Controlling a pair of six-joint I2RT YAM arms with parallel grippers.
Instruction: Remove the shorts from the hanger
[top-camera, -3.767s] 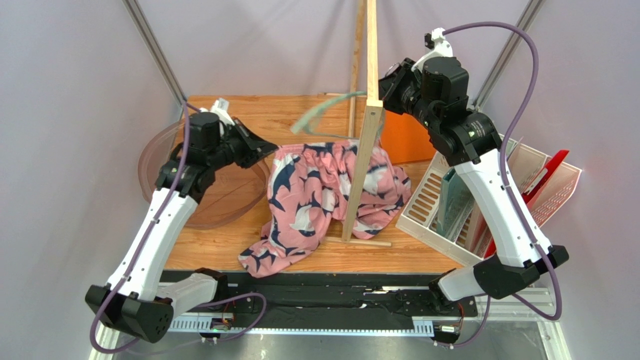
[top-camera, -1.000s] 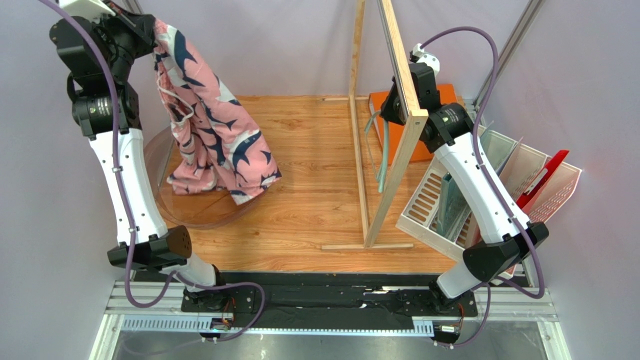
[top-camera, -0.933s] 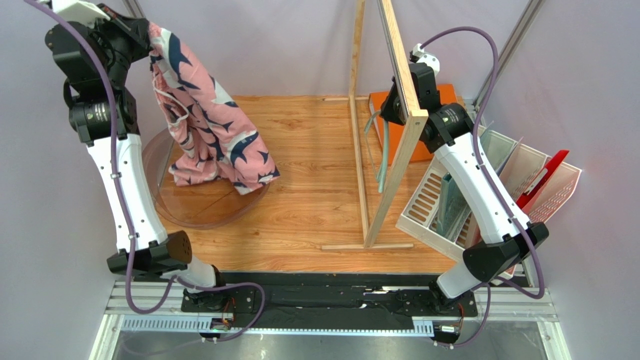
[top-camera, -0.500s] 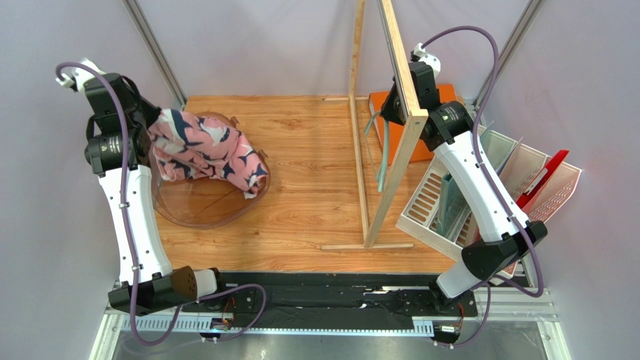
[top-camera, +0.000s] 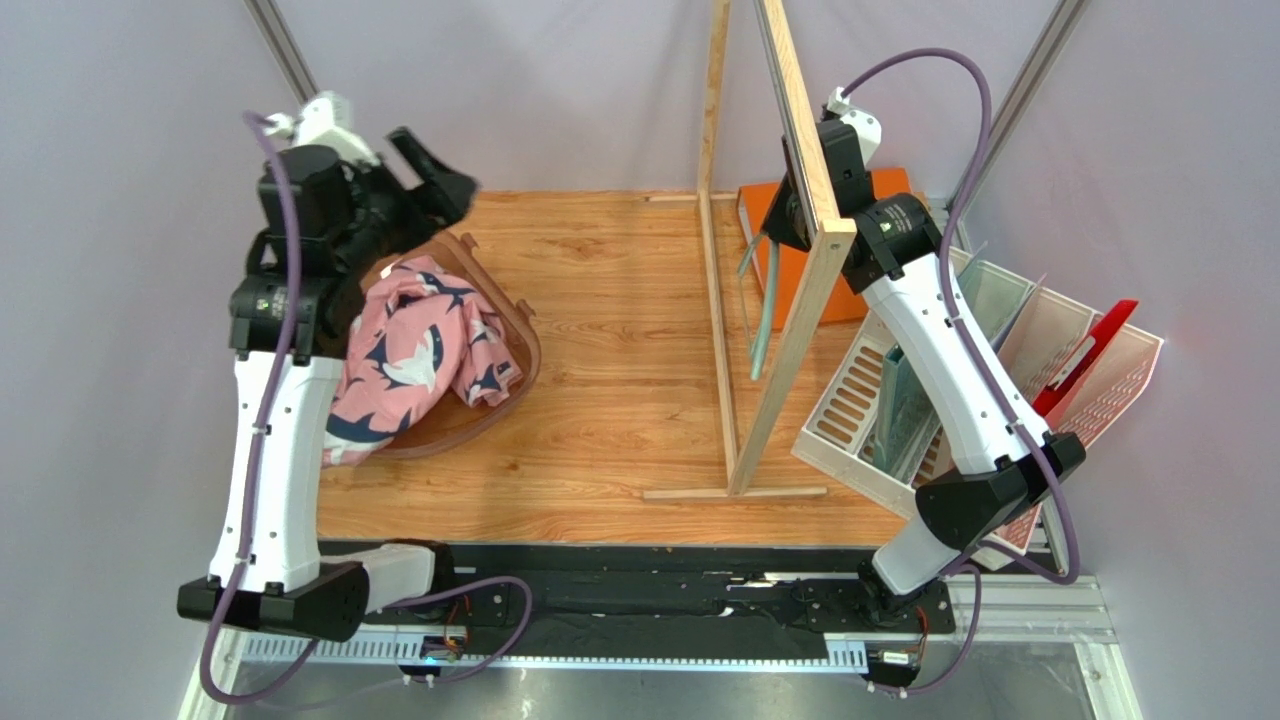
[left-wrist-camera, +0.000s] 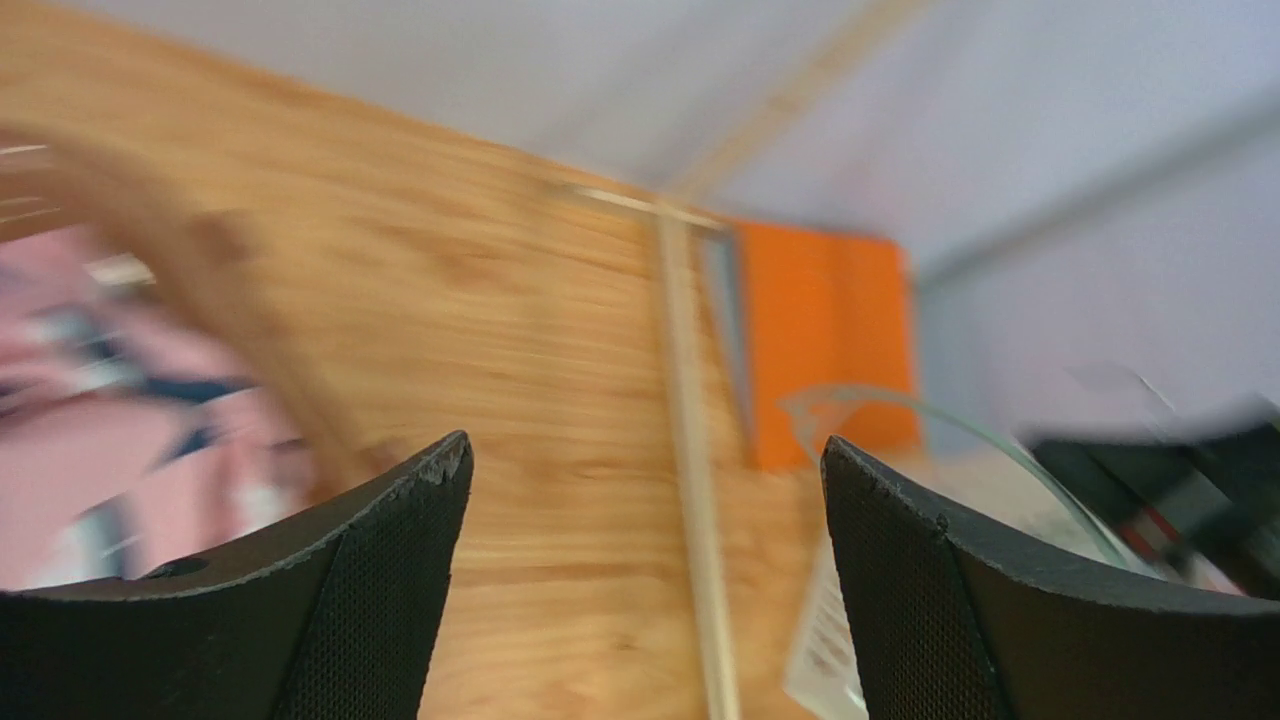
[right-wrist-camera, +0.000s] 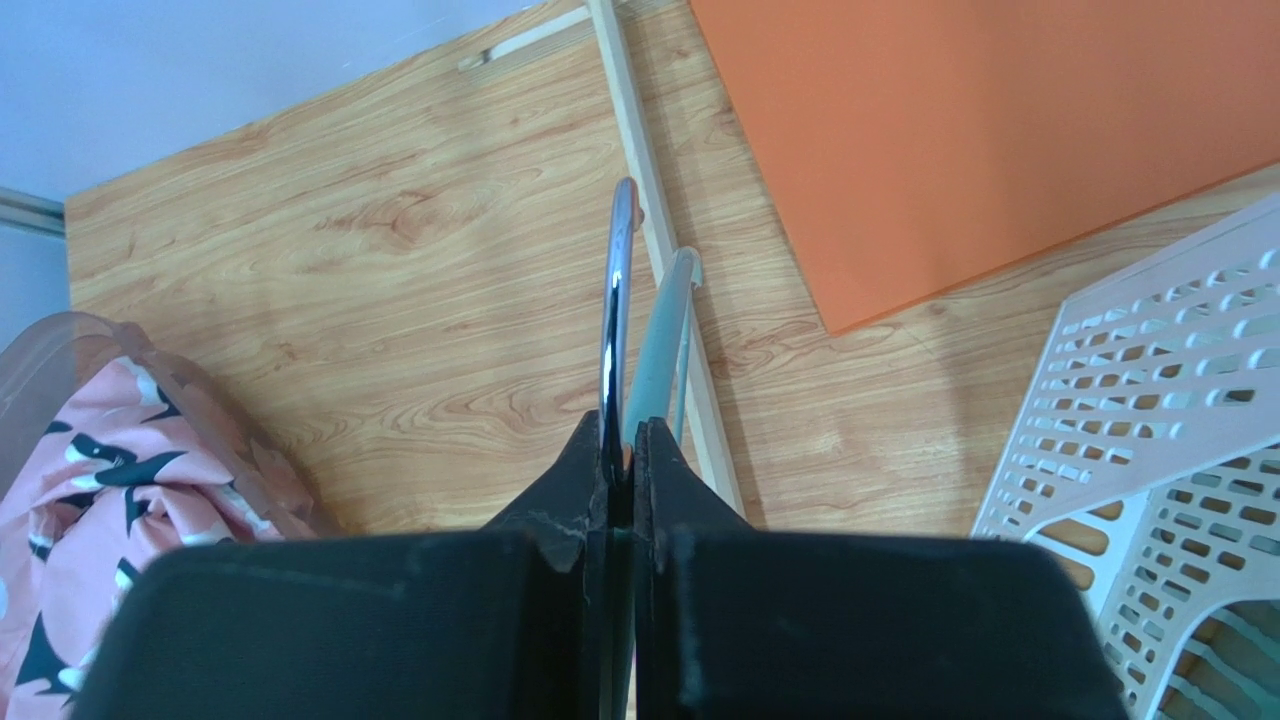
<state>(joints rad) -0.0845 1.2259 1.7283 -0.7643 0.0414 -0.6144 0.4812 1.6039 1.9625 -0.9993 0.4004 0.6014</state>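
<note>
I see shorts (top-camera: 413, 353) pink w/ navy + white shark print, hanger (right-wrist-camera: 661, 345) pale mint, board (right-wrist-camera: 977, 135) plain orange, desk (top-camera: 631, 390) light wood grain, rack (top-camera: 857, 405) white, slotted.

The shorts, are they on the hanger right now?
No, the shorts lie bunched in the translucent tub at left, and the hanger is bare.

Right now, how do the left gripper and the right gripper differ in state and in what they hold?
The left gripper is open and empty; the right gripper is shut on the hanger. The left gripper is near the shorts in the bowl; the right gripper is beside the wooden stand. Both have black fingers.
</note>
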